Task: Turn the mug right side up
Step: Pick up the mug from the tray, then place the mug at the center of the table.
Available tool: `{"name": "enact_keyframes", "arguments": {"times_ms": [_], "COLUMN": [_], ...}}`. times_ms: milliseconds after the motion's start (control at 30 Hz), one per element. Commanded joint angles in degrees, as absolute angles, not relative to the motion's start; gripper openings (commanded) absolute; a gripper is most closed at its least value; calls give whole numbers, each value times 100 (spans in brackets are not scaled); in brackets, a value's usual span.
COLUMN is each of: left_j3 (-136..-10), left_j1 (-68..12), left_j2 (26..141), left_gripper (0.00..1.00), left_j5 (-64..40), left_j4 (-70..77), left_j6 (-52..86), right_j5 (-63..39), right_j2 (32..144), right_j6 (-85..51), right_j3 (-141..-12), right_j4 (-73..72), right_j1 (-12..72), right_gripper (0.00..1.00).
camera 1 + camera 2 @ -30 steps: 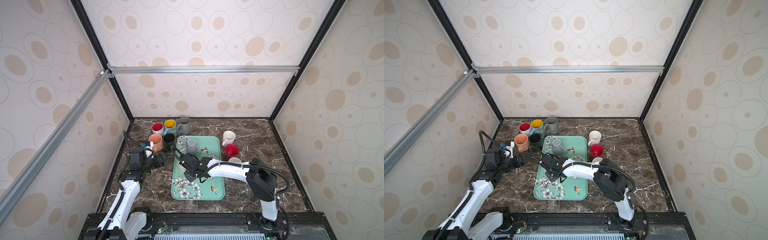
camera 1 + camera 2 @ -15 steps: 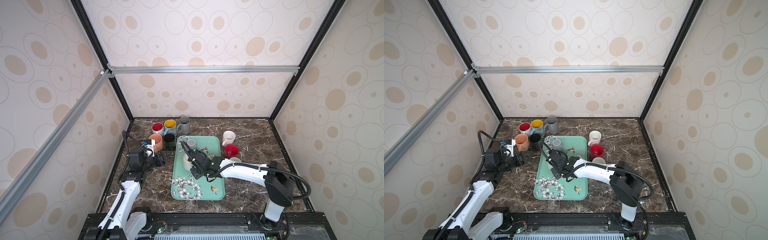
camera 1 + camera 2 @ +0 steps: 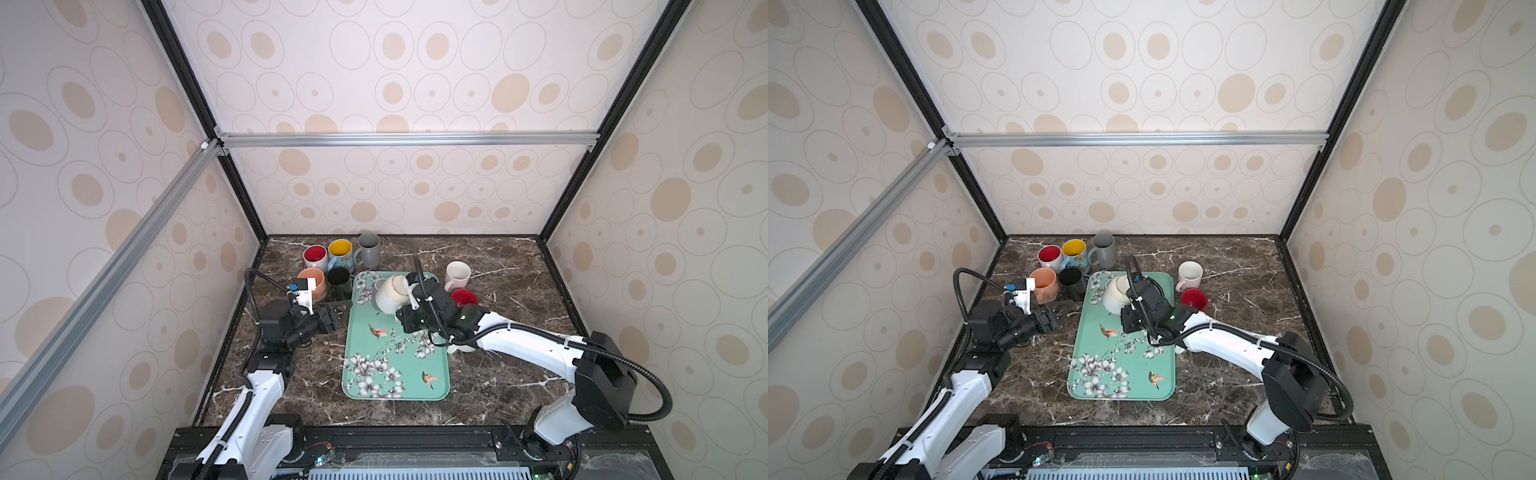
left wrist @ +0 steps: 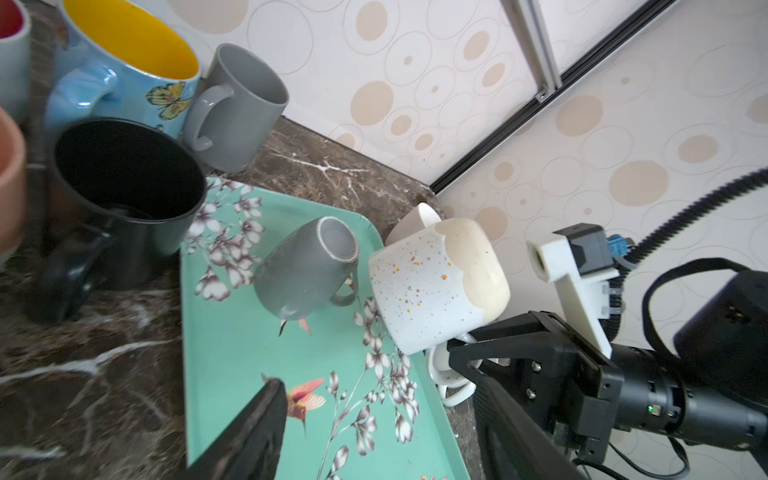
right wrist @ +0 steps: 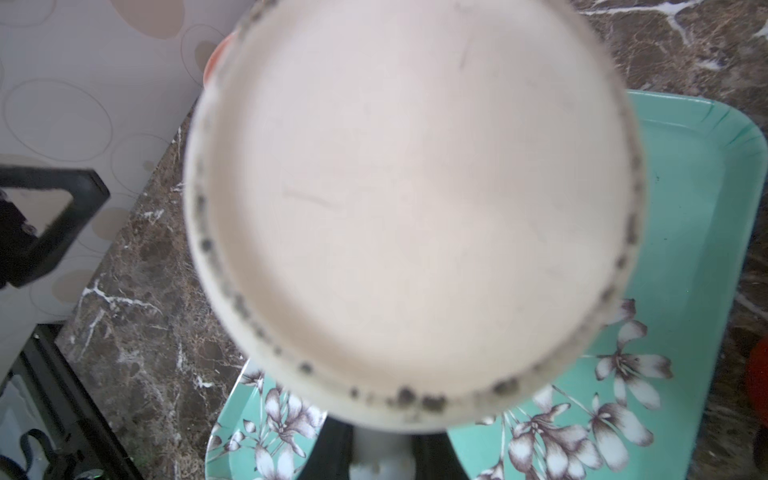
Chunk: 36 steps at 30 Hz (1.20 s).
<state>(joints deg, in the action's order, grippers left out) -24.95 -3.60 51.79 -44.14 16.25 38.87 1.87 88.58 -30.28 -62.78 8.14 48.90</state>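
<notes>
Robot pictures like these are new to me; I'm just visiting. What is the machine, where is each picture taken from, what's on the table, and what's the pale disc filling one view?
Two robot arms work on a marble table. The top views look down from two overhead cameras; each wrist view comes from a camera on an arm. A teal tray lies in the middle, a small gray mug on it, upright mugs around. The right gripper is shut on the handle of a speckled cream mug, holding it tilted over the tray. The pale disc is that mug's flat end, very close. The left gripper is open and empty beside the tray.
</notes>
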Motion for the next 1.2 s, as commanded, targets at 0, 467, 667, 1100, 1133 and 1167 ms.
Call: {"name": "enact_keyframes", "arguments": {"times_ms": [0,467,667,1100,1133,1167], "left_j3": [-2355,-1936,-1890,-2218,-2240,-2266], "left_j1": [-634,-1389,-1389,-1439,-1452,-1467], "left_j2": [5283,6545,6993,7628,7671,7692], "left_gripper": [73,78,76,70,69,69], "left_j5": [-4522,-4614,-4620,-5114,-5148,-5181], "left_j4": [2834,6045,6883,9149,9336,9430], "left_j6": [4477,5970,6427,7731,7848,7906], "right_j5": [-226,-656,-787,-1274,-1340,-1399], "right_j2": [8528,8294,8218,8228,8256,8268], "right_j6": [-3269,-3562,-3649,-3800,-3822,-3853], "right_j3": [-6348,-6303,-6268,-6321,-6335,-6345], "right_j4": [-94,-485,-580,-685,-693,-709], "right_j1": [4887,4874,4872,4850,4842,4833], "right_gripper": [0,0,0,0,0,0]}}
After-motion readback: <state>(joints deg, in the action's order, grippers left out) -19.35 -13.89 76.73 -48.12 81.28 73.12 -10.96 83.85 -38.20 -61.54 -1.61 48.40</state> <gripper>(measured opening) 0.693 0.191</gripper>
